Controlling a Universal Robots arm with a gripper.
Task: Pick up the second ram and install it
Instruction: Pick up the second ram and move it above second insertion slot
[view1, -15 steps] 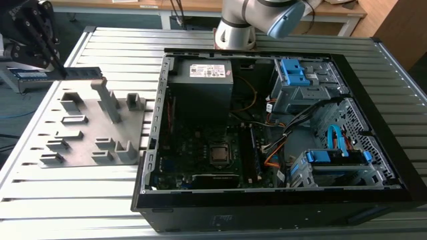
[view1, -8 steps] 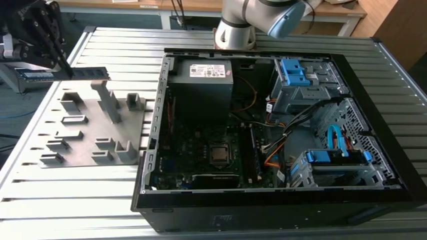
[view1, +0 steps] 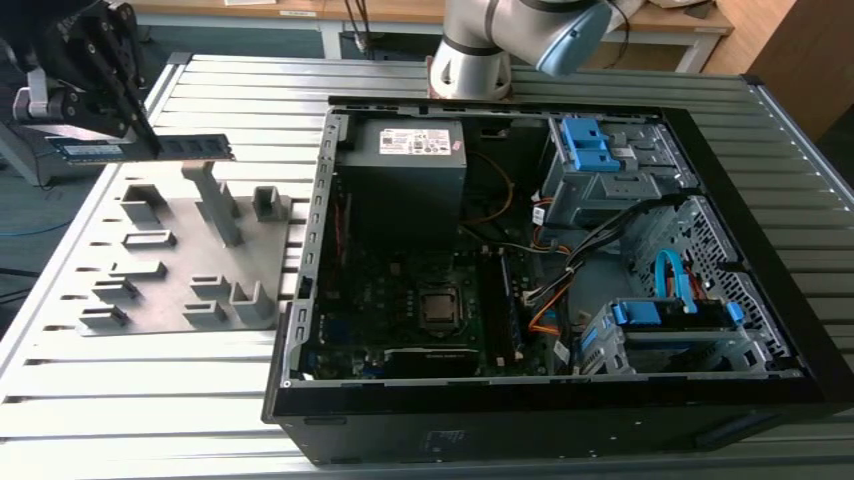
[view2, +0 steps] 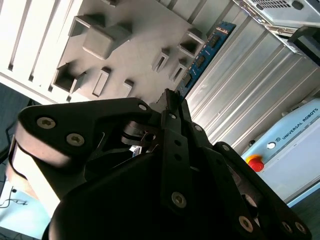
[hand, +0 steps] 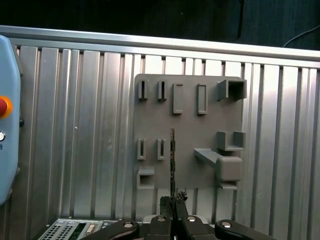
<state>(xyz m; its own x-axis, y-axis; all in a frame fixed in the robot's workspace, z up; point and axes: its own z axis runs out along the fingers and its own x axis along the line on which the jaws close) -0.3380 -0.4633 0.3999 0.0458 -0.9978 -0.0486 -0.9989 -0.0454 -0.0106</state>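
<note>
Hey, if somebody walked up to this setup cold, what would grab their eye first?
Most likely the big black open computer tower lying on its side on the ribbed metal table, on the exterior view's right. Next, at that view's upper left, the black robot hand is shut on the slim blue-green memory strip, holding it level in the air over the grey moulded fixture plate.

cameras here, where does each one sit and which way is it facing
Exterior view: off the arm, high, looking down on table and open computer case; arm and gripper show.
First wrist view: on the wrist, looking straight down past the gripper at the grey plate.
Second wrist view: on the wrist, slanting past the gripper.
All share the grey plate and the gripped ram stick.
</note>
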